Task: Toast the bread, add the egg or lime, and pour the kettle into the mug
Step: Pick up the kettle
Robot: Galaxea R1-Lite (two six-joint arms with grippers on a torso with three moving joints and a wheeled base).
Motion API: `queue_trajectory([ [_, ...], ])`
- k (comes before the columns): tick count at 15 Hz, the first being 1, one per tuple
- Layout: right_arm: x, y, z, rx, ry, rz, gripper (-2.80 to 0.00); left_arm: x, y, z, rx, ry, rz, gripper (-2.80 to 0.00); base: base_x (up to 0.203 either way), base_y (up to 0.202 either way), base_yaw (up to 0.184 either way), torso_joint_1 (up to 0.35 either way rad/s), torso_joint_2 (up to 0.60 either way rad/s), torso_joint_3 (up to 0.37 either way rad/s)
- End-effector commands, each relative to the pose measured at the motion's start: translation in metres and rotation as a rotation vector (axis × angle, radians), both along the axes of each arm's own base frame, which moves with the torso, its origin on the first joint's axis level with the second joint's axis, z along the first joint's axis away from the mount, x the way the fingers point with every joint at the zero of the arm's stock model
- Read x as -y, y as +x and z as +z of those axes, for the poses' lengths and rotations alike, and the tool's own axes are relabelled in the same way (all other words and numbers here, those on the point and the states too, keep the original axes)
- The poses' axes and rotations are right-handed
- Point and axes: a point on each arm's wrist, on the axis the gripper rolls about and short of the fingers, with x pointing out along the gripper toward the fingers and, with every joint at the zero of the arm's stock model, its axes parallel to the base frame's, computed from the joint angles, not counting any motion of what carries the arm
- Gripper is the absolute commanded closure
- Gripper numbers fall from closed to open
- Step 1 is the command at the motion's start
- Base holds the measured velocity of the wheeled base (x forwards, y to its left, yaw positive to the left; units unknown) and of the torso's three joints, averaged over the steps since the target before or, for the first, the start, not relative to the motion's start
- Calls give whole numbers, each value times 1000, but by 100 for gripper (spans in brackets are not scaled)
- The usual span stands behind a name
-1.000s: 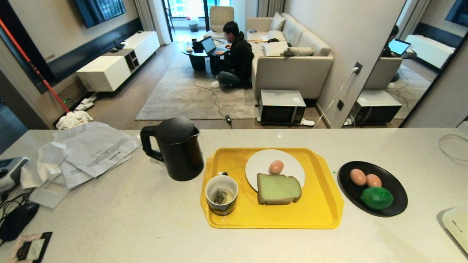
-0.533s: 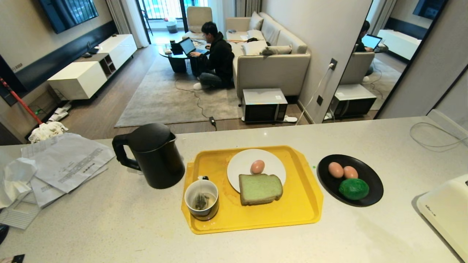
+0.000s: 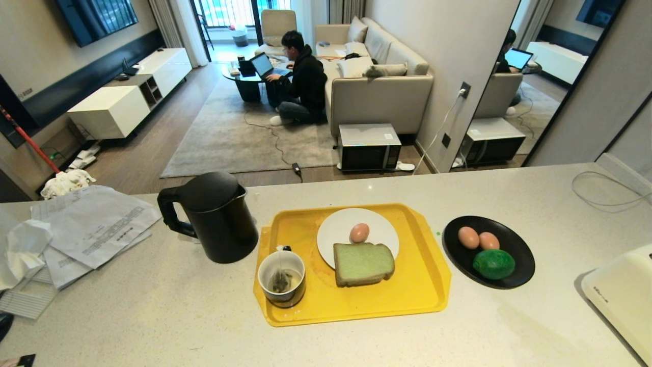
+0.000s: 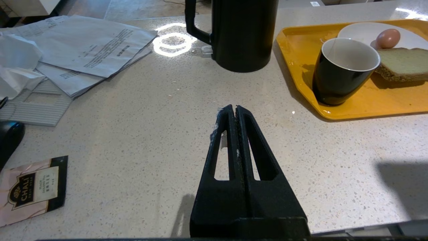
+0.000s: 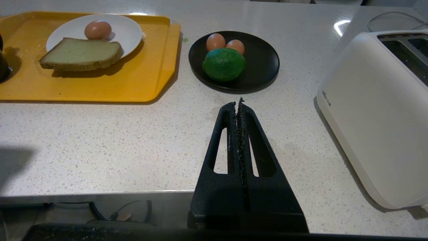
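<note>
The pale green bread (image 3: 363,263) lies on a white plate (image 3: 336,234) beside one egg (image 3: 359,232), on a yellow tray (image 3: 423,290). A dark mug (image 3: 281,279) with a tea bag inside stands at the tray's front left corner. The black kettle (image 3: 214,216) stands left of the tray. Two more eggs (image 3: 468,237) and the lime (image 3: 493,263) rest on a black plate (image 3: 519,260) to the right. My left gripper (image 4: 233,108) is shut and empty, well above the counter short of the kettle. My right gripper (image 5: 238,102) is shut and empty, short of the black plate (image 5: 264,60).
A white toaster (image 3: 621,295) sits at the counter's right edge. Papers (image 3: 97,224) lie at the left, and a tea packet (image 4: 31,189) near the front. Beyond the counter, a person (image 3: 305,81) sits on the floor by a sofa. A microwave (image 3: 368,147) stands on the floor.
The whole head view shifted between one second ago and half a second ago, bringing more of the toaster into sight; that is camera motion. Since then nothing has moved.
</note>
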Motion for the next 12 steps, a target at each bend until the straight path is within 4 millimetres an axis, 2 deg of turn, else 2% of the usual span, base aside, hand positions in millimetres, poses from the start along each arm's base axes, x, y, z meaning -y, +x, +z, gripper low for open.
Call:
queue_trajectory([
  [1, 0, 0, 0, -1, 1, -1, 0, 0, 0, 0, 0, 0, 1, 0, 0, 0, 0, 0, 0, 0],
  [5, 0, 0, 0, -1, 3, -2, 0, 0, 0, 0, 1, 0, 1, 0, 0, 0, 0, 0, 0, 0],
  [12, 0, 0, 0, -1, 3, -2, 0, 0, 0, 0, 1, 0, 1, 0, 0, 0, 0, -100, 197, 93],
])
